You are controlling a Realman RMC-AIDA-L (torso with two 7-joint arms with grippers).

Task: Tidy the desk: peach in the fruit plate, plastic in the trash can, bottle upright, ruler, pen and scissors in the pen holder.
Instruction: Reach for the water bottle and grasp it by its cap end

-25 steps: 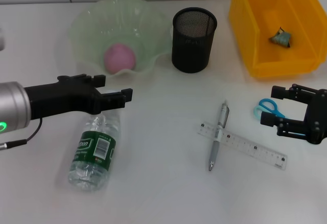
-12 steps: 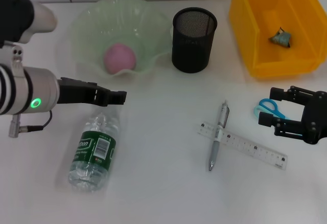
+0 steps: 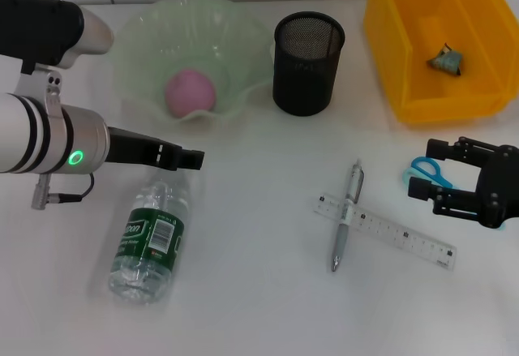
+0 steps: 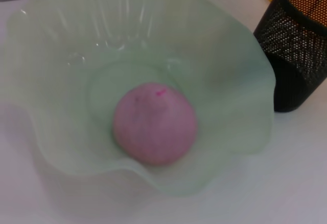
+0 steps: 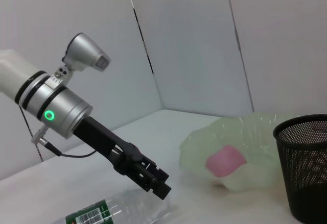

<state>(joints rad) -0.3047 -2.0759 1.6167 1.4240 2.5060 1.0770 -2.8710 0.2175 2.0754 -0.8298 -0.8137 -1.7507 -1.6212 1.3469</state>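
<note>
A clear water bottle (image 3: 152,236) with a green label lies on its side at the front left; it also shows in the right wrist view (image 5: 110,212). My left gripper (image 3: 185,158) is open just above the bottle's cap end and holds nothing. A pink peach (image 3: 190,92) rests in the pale green fruit plate (image 3: 142,40). A pen (image 3: 346,214) lies across a clear ruler (image 3: 397,234). Blue scissors (image 3: 430,173) lie at the right, on the table well below my open right gripper (image 3: 423,168). A black mesh pen holder (image 3: 308,62) stands empty-looking. A scrap of plastic (image 3: 446,60) lies in the yellow bin (image 3: 405,88).
The left wrist view shows the peach (image 4: 155,123) in the plate (image 4: 230,66) and the pen holder (image 4: 299,45) beside it. The yellow bin stands at the back right, close behind the scissors. White tabletop lies between bottle and pen.
My left wrist has rolled, so the gripper now shows edge-on, still above the bottle's cap end. My right gripper has barely moved. The objects have not moved.
</note>
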